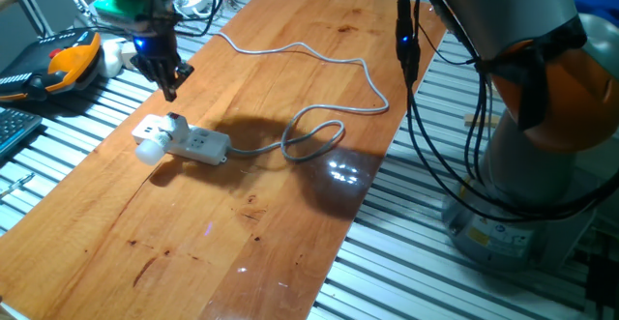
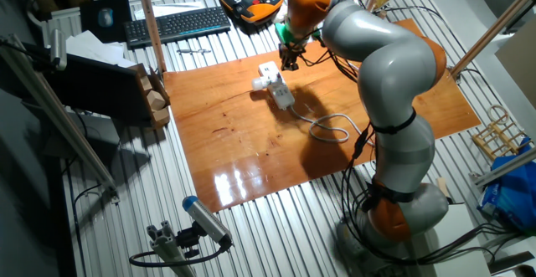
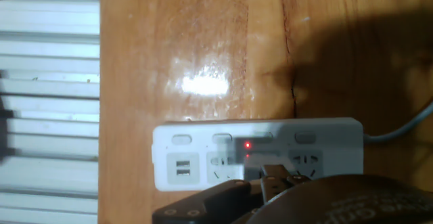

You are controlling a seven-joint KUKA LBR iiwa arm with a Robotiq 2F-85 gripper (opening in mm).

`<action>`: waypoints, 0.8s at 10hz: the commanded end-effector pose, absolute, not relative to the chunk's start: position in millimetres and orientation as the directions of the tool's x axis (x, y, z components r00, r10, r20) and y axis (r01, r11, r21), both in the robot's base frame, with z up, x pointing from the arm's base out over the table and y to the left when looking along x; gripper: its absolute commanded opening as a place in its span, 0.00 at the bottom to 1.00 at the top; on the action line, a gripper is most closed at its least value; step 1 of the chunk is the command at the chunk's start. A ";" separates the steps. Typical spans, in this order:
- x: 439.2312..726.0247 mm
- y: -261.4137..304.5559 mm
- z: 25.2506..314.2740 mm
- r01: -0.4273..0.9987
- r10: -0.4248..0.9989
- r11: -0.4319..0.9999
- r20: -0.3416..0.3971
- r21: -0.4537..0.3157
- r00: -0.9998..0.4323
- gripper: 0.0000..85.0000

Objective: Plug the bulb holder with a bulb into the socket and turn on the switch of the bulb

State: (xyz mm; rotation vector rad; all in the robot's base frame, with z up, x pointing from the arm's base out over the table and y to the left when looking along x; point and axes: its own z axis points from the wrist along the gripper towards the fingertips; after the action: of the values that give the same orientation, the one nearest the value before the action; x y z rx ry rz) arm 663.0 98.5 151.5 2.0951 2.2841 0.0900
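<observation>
Blocking the hand view's lower edge, the end effector (image 1: 170,90) has its fingertips shut together. Left of centre on the counter (image 1: 290,194), the bulb holder (image 1: 155,144) sits plugged into the socket (image 1: 198,144). No legible writing.

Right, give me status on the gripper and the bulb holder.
Gripper above the socket, carrying nothing, jaws shut. Bulb holder sits near the strip's middle. Nothing in the way.
</observation>
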 end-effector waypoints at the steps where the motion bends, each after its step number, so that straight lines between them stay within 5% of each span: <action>1: 661.0 103.1 148.1 0.993 0.996 0.088 -0.002 0.077 -0.088 0.00; 8: 659.5 106.1 127.6 0.991 0.995 0.095 0.014 0.096 -0.097 0.00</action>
State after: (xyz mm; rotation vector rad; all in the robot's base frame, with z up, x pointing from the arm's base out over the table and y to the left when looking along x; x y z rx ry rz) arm 659.6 106.3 127.5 2.0737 2.2837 0.1240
